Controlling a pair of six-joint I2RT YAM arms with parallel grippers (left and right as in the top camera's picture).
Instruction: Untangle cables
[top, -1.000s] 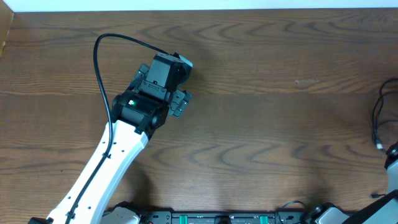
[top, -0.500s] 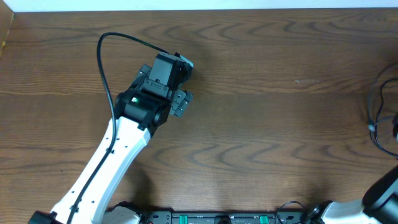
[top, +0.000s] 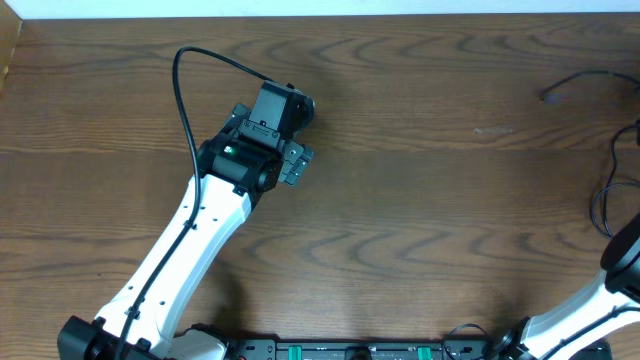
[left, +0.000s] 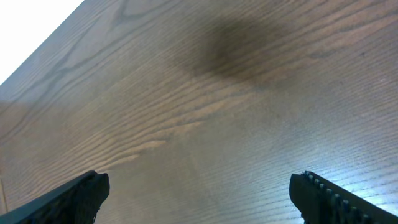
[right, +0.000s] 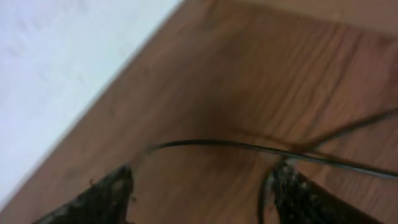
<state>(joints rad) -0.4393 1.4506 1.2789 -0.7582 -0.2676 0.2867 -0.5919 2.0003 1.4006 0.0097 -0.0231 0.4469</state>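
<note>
While black cables (right: 211, 144) lie just ahead of it, right gripper (right: 202, 177) stands parted | left gripper (left: 199, 186) spread wide, empty

Soft, even light is falling on the brown wood-grain table (top: 420, 200), sharp from overhead. A diffuse dark shadow is lying ahead of the left gripper (left: 199, 196), pale sheen glinting near one finger. The right wrist view is blurring the thin black cables (right: 217, 144) badly.

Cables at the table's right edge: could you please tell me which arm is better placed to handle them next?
Right. The right gripper hangs open just above the thin black cables; the left gripper, also open, faces only bare table.
</note>
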